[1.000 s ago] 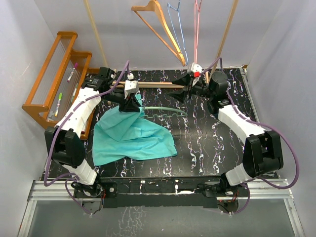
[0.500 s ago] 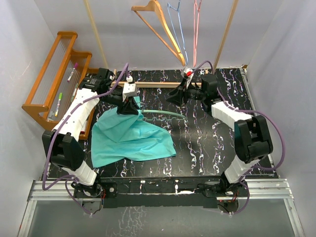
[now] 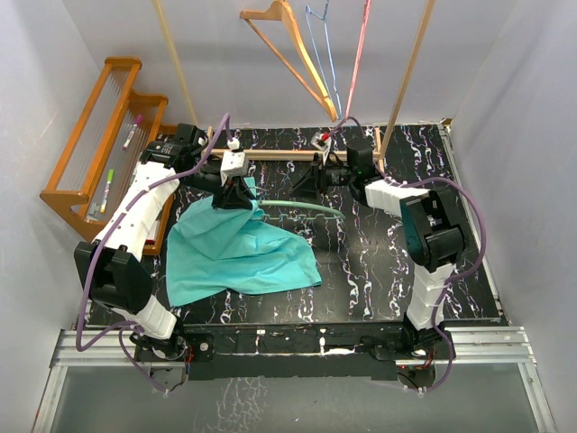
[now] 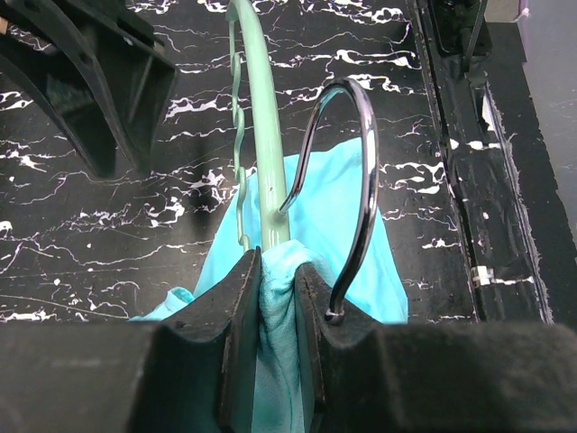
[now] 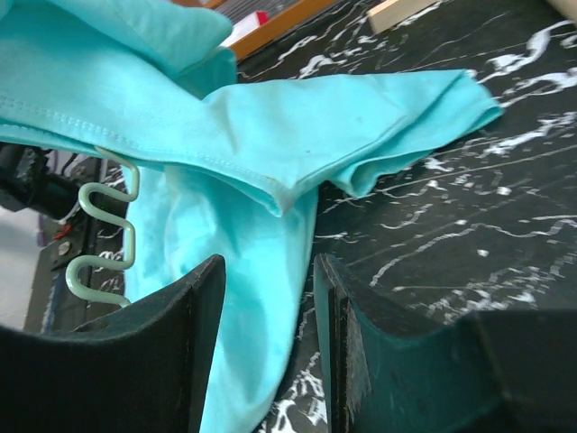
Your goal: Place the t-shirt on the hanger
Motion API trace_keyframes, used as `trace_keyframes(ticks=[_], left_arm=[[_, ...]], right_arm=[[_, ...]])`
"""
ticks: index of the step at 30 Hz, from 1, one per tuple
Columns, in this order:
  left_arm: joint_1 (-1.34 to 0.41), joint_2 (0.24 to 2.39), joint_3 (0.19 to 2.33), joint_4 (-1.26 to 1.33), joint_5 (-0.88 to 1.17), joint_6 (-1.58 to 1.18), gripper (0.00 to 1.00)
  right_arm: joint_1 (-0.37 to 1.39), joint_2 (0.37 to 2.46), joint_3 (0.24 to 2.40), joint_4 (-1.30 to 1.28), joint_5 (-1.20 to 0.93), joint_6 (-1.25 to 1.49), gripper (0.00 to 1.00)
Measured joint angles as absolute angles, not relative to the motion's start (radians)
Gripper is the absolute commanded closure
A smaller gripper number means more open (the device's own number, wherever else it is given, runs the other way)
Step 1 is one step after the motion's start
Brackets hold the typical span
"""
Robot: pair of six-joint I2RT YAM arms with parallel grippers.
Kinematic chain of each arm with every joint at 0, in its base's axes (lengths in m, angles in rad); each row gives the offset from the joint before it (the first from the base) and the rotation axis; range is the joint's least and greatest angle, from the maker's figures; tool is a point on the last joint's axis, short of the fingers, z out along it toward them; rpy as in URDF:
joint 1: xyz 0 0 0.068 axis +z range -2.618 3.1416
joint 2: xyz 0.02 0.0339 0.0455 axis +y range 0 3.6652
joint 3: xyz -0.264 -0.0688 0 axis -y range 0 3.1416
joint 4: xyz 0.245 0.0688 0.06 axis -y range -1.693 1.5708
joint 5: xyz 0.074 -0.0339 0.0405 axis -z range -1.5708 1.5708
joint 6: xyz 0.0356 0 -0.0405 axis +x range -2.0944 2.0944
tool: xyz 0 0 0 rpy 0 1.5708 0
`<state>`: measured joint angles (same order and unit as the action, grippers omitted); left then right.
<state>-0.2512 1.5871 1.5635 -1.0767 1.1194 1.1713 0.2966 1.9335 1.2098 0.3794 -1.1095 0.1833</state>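
The teal t-shirt [image 3: 239,253] lies spread on the black marbled table, and one bunched part rises into my left gripper [image 3: 236,194]. In the left wrist view that gripper [image 4: 278,271] is shut on a fold of the t-shirt [image 4: 347,244] at the neck of the mint hanger [image 4: 261,135], whose metal hook [image 4: 368,162] curves beside the right jaw. The hanger's arm [image 3: 306,207] sticks out to the right of the cloth. My right gripper [image 3: 302,180] is open just behind that arm. In the right wrist view it [image 5: 268,307] faces the t-shirt [image 5: 270,135] and the hanger's notched end [image 5: 104,244].
A wooden rack [image 3: 99,135] stands at the left edge. An orange wooden hanger [image 3: 288,45], a blue wire hanger [image 3: 323,45] and a pink one [image 3: 361,45] hang at the back. A wooden bar [image 3: 279,155] lies along the back, and slanted rods [image 3: 410,63] stand there.
My right arm has come down and turned, bringing its open gripper close to the hanger arm. My left gripper has kept its hold and barely moved.
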Motion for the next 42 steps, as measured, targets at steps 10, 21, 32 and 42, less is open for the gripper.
trace_keyframes(ticks=[10, 21, 32, 42], left_arm=[[-0.252, 1.587, 1.565, -1.078, 1.144, 1.172, 1.0], [-0.254, 1.57, 1.571, -1.07, 1.163, 1.151, 1.0], [-0.259, 1.558, 1.571, -1.033, 1.183, 1.114, 1.0], [-0.26, 1.554, 1.571, -1.155, 1.182, 1.249, 1.0]], right_arm=[[0.375, 1.99, 1.205, 0.485, -1.166, 0.27, 0.54], [0.413, 2.1, 1.178, 0.736, -1.179, 0.459, 0.56], [0.447, 2.144, 1.178, 0.871, -1.158, 0.556, 0.57], [0.401, 2.146, 1.167, 0.945, -1.205, 0.608, 0.58]])
